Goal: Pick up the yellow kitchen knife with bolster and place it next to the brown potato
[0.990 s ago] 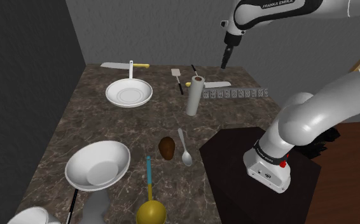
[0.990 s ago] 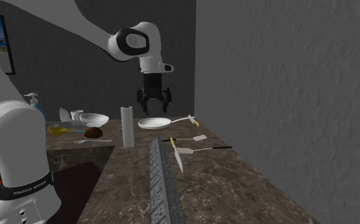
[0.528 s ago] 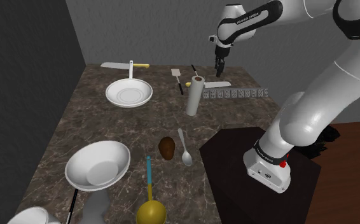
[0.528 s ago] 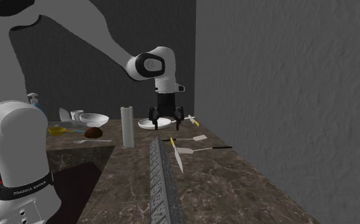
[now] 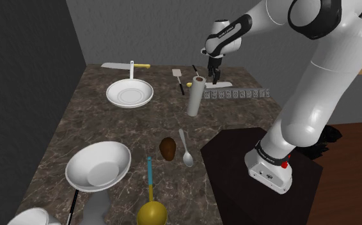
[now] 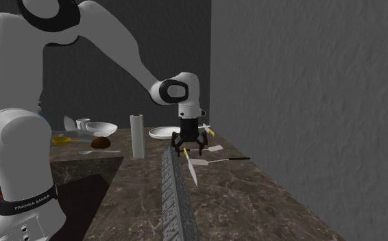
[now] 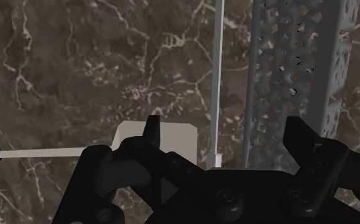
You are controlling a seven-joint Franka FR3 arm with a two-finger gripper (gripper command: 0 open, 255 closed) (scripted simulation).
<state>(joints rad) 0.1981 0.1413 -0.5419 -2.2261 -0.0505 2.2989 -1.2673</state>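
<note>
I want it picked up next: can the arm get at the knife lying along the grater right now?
Likely yes. The open tool hangs just over the knife, which runs between its fingers. The grater and the spatula head flank it closely but do not cover it.

Gripper [image 5: 213, 78]: position changed.
Lowered from well above the countertop [image 5: 96, 128] to just over it, near the far edge, and brought in beside the perforated strip [image 5: 237, 94].

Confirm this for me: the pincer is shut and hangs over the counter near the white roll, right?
Not quite. The pincer is open, not shut: the wrist view shows it spread wide, clasping nothing. The rest holds: it hangs over the counter near the white roll.
</note>
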